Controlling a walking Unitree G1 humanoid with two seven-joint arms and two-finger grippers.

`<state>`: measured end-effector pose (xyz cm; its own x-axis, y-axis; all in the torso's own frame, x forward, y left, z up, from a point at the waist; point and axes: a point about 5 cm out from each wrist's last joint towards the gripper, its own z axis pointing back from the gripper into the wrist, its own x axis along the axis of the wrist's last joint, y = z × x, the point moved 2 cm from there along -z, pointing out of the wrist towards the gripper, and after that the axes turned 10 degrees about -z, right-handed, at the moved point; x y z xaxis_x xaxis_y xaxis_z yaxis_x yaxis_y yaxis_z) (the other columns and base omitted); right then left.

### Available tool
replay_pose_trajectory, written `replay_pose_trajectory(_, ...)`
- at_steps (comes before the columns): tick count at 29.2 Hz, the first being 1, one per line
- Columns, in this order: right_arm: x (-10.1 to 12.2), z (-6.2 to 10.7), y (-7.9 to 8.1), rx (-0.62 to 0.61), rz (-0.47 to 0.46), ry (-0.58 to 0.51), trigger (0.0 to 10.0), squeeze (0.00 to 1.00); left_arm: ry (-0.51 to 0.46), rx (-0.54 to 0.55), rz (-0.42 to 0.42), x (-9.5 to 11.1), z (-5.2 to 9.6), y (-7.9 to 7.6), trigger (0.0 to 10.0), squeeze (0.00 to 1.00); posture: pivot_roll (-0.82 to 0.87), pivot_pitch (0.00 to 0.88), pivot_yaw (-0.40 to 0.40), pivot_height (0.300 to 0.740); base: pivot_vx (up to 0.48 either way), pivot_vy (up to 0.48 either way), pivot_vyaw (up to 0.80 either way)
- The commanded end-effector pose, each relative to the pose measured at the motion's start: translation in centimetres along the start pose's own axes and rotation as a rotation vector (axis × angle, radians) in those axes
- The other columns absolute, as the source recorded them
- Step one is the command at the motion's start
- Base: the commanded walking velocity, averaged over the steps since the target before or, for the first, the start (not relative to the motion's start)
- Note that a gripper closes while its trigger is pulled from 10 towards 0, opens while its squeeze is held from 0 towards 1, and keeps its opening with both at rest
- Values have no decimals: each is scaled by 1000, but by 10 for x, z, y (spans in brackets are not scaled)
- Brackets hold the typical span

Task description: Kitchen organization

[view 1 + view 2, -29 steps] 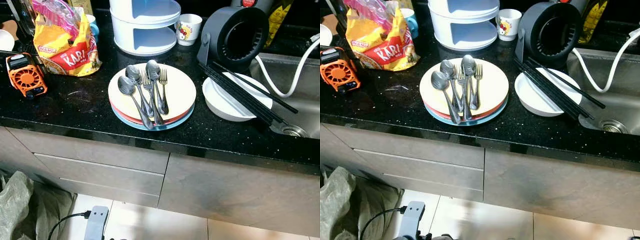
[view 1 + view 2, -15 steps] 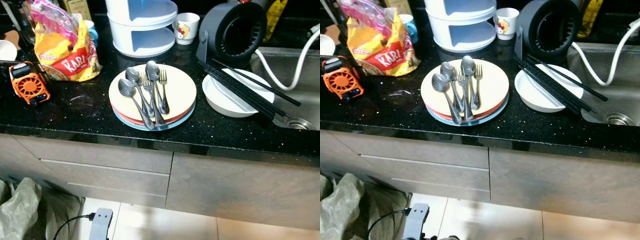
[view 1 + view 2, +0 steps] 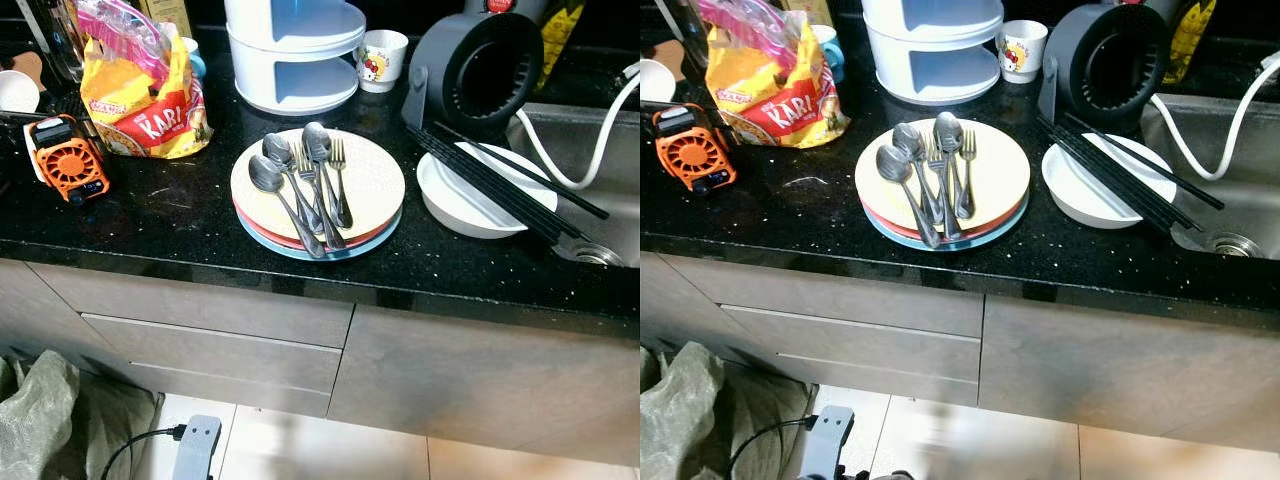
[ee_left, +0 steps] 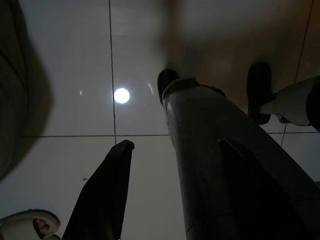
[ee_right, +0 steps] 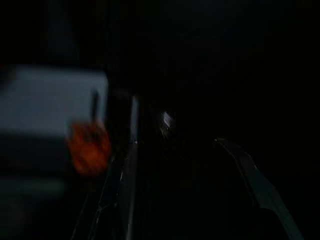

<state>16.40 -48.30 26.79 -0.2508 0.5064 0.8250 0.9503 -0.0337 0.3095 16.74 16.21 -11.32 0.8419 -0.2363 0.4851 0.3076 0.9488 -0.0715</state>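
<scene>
Nearest, a grey part of the robot's own left arm hangs above the floor tiles at about 7 o'clock, below the drawer fronts (image 3: 215, 340). On the black table (image 3: 160, 215), the stack of plates (image 3: 318, 190) sits close to the front edge, at the centre of the head view. Three spoons (image 3: 285, 190) and two forks (image 3: 335, 180) lie loose on top. At 3 o'clock a white bowl (image 3: 480, 195) carries black chopsticks (image 3: 500, 185) across its rim. At 9 o'clock stands an orange fan (image 3: 65, 155); beyond it, a yellow snack bag (image 3: 140, 95). Farthest, at 12 o'clock, are a white tiered rack (image 3: 295, 50) and a small cup (image 3: 383, 57).

The likely risks — cutlery sliding off if the plates get tilted, or chopsticks rolling toward the sink (image 3: 590, 190).

The left arm hangs low; the right has risen to just above table height. The left end effector (image 4: 165, 190) points at the floor, released, fingers parted and empty. The right wrist view is too dark to tell that end effector's state.
</scene>
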Motion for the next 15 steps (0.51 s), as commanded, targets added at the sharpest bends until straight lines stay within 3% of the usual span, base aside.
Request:
replay_pose_trajectory(1, 1, 3, 5, 28, -25, 26, 10000, 0, 66, -31, 12, -19, 1, -9, 10000, 0, 27, 127, 23, 740, 0, 0, 0)
replay_pose_trajectory(3, 3, 4, 10, 54, -53, 36, 10000, 0, 66, -31, 11, -19, 1, -9, 10000, 0, 26, 126, 22, 740, 0, 0, 0)
replay_pose_trajectory(6, 7, 22, 52, 334, -281, 177, 10000, 0, 66, -32, 11, -19, 1, -9, 10000, 0, 27, 127, 22, 740, 0, 0, 0)
replay_pose_trajectory(7, 7, 22, 52, 334, -281, 177, 10000, 0, 66, -32, 11, -19, 1, -9, 10000, 0, 27, 127, 22, 740, 0, 0, 0)
replay_pose_trajectory(8, 12, 32, 68, 456, -379, 220, 10000, 0, 65, -32, 12, -19, 1, -10, 10000, 0, 27, 128, 22, 740, 0, 0, 0)
replay_pose_trajectory(9, 12, 32, 68, 456, -379, 220, 10000, 0, 65, -32, 12, -19, 1, -10, 10000, 0, 27, 128, 22, 740, 0, 0, 0)
replay_pose_trajectory(11, 23, 59, 100, 723, -595, 334, 10000, 0, 64, -34, 13, -19, 1, -10, 10000, 0, 28, 130, 21, 740, 0, 0, 0)
replay_pose_trajectory(12, 23, 59, 100, 723, -595, 334, 10000, 0, 64, -34, 13, -19, 1, -10, 10000, 0, 28, 130, 21, 740, 0, 0, 0)
replay_pose_trajectory(13, 33, 72, 115, 833, -724, 401, 10000, 0, 63, -34, 15, -19, 1, -10, 10000, 0, 31, 133, 16, 740, 0, 0, 0)
replay_pose_trajectory(15, 50, 85, 130, 954, -875, 457, 10000, 0, 63, -33, 17, -20, 1, -10, 10000, 0, 34, 136, 10, 740, 0, 0, 0)
